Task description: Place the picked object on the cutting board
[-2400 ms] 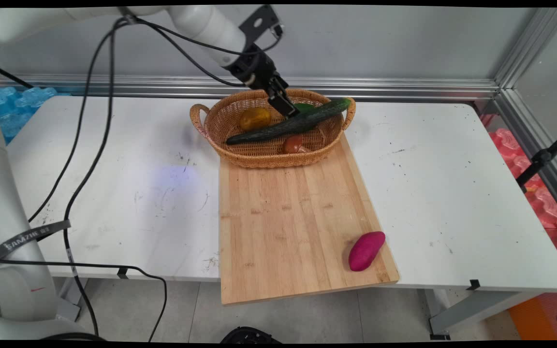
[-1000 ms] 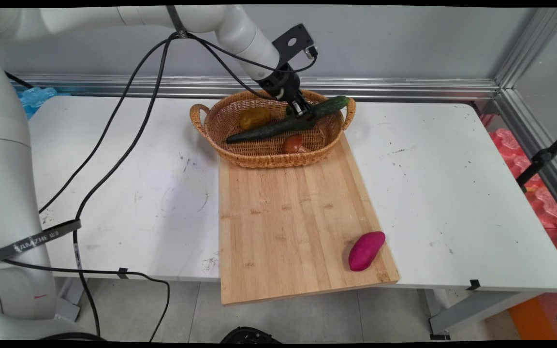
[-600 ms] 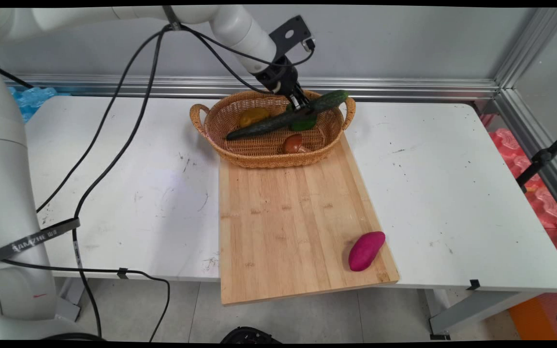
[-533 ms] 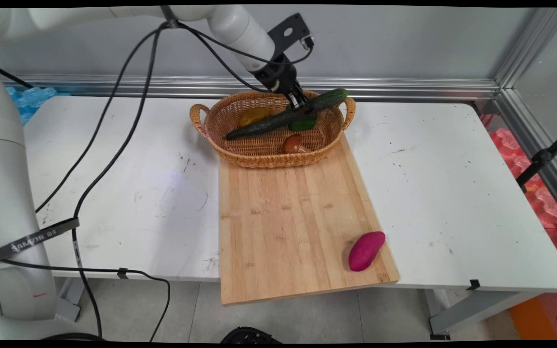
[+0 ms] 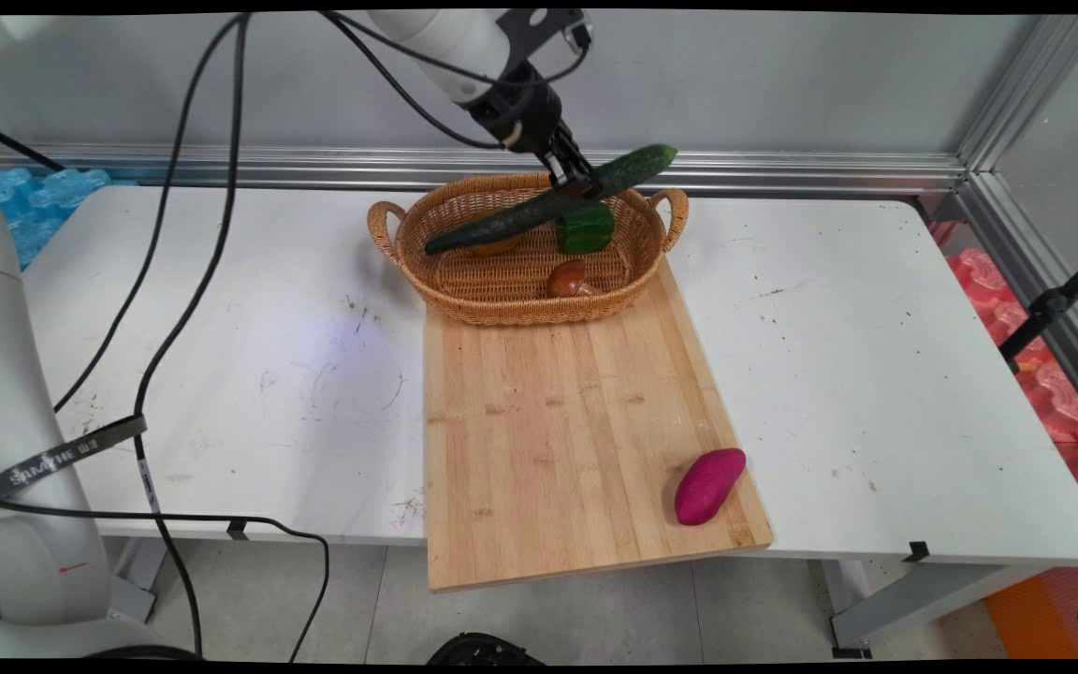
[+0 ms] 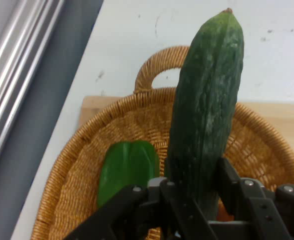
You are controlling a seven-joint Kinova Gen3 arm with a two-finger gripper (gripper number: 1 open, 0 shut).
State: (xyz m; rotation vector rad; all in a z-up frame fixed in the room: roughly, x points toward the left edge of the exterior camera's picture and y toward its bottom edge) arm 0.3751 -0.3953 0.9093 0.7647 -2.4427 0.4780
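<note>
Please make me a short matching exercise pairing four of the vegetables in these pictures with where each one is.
Things:
1. cucumber
2. green pepper
3. sweet potato
4. mushroom

Places:
A. on the board's near right corner
B. held in the hand, above the basket
C. in the basket, by its near wall
D. in the basket, just under the cucumber

Pairs: 1-B, 2-D, 3-A, 4-C

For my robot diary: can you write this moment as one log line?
hand: shut on cucumber | cucumber: above basket | in basket: green pepper
</note>
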